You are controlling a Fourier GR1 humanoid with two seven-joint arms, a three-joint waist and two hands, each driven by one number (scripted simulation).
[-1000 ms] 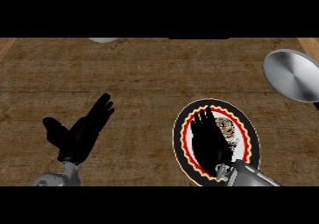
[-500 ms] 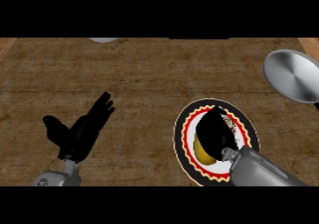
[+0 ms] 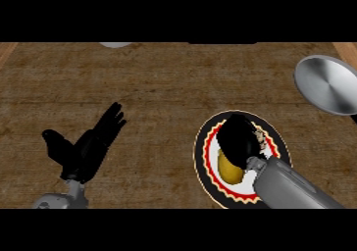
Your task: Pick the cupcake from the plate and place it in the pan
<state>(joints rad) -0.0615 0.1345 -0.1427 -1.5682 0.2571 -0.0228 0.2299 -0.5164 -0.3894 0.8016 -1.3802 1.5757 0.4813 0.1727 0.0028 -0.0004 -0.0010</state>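
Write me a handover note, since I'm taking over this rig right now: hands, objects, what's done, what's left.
Right hand: over the plate, covering the cupcake; whether its fingers are closed on it cannot be told.
Left hand: open, resting at lower left.
Pan: at the upper right, nothing in it.
Done: the reach to the plate.
Left: grasp the cupcake, lift it, carry it to the pan, release.

The right hand (image 3: 238, 139) covers most of the cupcake (image 3: 263, 139), so whether its fingers close around it cannot be told; the pan (image 3: 330, 86) runs past the right edge, the plate (image 3: 210, 169) under the lower band
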